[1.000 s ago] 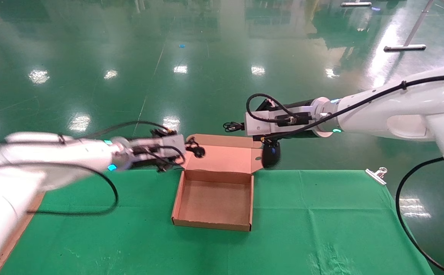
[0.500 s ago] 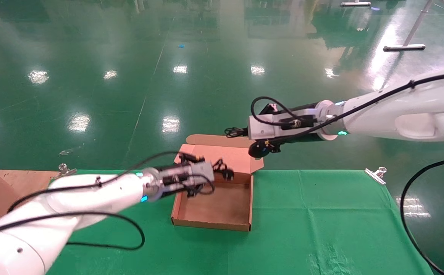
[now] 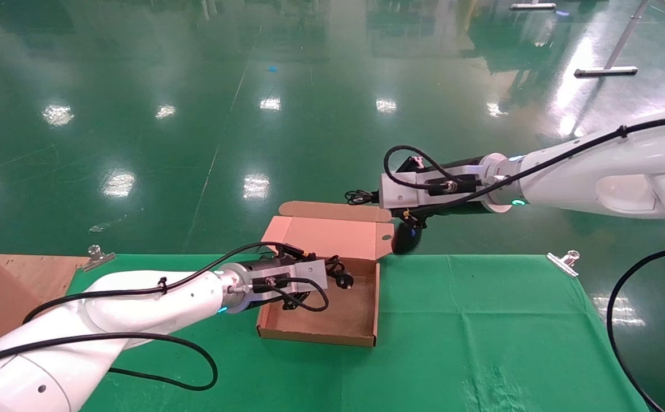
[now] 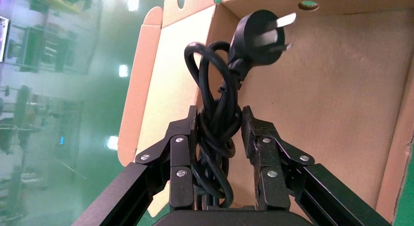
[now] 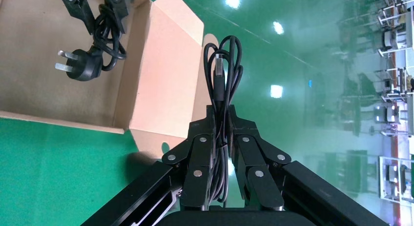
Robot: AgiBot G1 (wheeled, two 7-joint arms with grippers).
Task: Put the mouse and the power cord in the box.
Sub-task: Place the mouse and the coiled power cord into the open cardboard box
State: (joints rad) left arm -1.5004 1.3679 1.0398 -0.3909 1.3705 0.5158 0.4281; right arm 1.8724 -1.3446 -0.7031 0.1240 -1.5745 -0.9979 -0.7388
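Power cord (image 4: 217, 123): limp black bundle, clamped mid-coil in left pincer (image 4: 218, 126) over the open box (image 3: 321, 335), plug dangling. Mouse (image 3: 407, 239): light, hangs beside the box lid by its thin cable, pinched in right pincer (image 5: 222, 138). Judged floppy; grip bundles, not ends.

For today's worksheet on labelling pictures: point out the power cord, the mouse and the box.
power cord (image 4: 257, 33): left wrist view, on its plug head.
mouse (image 3: 405, 239): head view, on its black body.
box (image 3: 316, 335): head view, on its near wall.
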